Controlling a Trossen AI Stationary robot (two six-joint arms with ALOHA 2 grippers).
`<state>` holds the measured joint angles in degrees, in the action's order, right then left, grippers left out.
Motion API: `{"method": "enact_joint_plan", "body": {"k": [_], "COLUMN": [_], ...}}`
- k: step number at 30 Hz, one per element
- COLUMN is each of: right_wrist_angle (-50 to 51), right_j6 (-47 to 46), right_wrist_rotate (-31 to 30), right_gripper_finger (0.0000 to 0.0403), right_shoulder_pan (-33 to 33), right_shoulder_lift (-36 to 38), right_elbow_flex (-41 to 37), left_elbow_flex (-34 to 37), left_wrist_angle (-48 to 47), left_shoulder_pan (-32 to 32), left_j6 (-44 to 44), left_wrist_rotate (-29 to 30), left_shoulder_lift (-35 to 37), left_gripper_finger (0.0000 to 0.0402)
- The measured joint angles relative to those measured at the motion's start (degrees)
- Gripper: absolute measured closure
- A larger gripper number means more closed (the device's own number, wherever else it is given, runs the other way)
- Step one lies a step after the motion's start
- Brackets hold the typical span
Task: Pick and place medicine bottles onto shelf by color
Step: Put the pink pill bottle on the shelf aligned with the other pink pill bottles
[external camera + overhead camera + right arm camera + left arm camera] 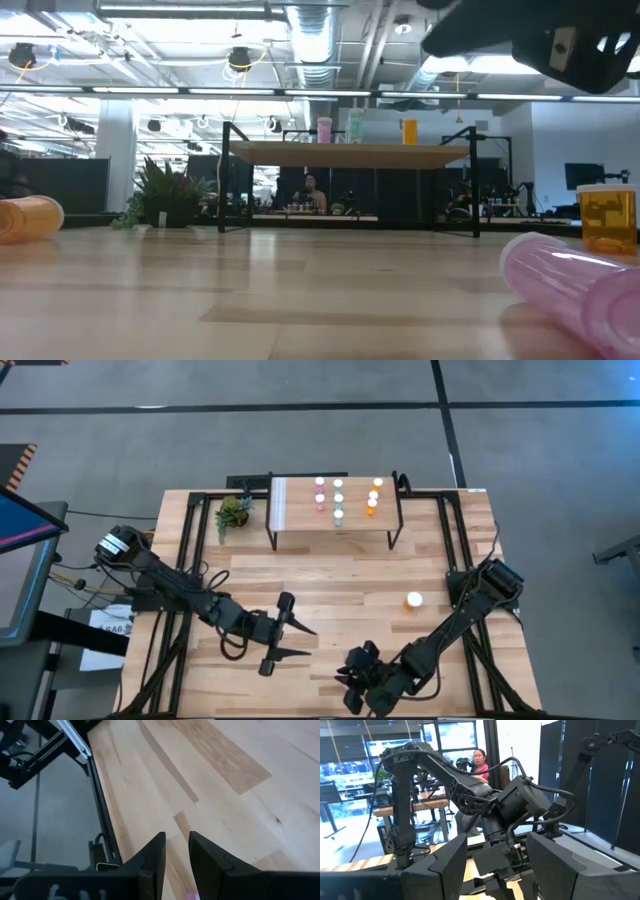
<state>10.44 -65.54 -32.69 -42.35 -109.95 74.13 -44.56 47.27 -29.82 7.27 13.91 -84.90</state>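
Note:
The shelf (300,510) stands at the table's far side. On it stand pink bottles (320,494), teal bottles (338,500) and orange bottles (374,496), in rows by colour. One orange bottle (413,600) stands on the table right of centre. The low view shows a pink bottle (575,290) lying on its side near the front edge and an orange bottle (28,218) lying at the left. My left gripper (305,640) is partly open and empty above the table's middle front. My right gripper (352,678) hovers near the front edge, its fingers (155,852) a narrow gap apart, probably holding something pink.
A small green plant (233,512) stands left of the shelf. Black frame rails (180,560) run along the table's left and right sides. The two grippers are close together at the front. Bare wood lies between them and the shelf. A person (481,762) is in the room beyond.

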Motion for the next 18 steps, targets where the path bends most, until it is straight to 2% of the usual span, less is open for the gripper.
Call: {"method": "enact_joint_plan", "body": {"k": [18], "right_wrist_angle": [-0.18], "right_j6": [4.59], "right_wrist_rotate": [-0.3], "right_gripper_finger": [0.0295], "right_shoulder_pan": [3.13], "right_shoulder_lift": [0.0], "right_elbow_flex": [-0.02], "left_elbow_flex": [0.0], "left_wrist_angle": [-3.37], "left_shoulder_pan": [0.0], "left_j6": [-3.82], "left_wrist_rotate": [0.03], "left_shoulder_lift": [-0.04], "left_gripper_finger": [0.0207]}}
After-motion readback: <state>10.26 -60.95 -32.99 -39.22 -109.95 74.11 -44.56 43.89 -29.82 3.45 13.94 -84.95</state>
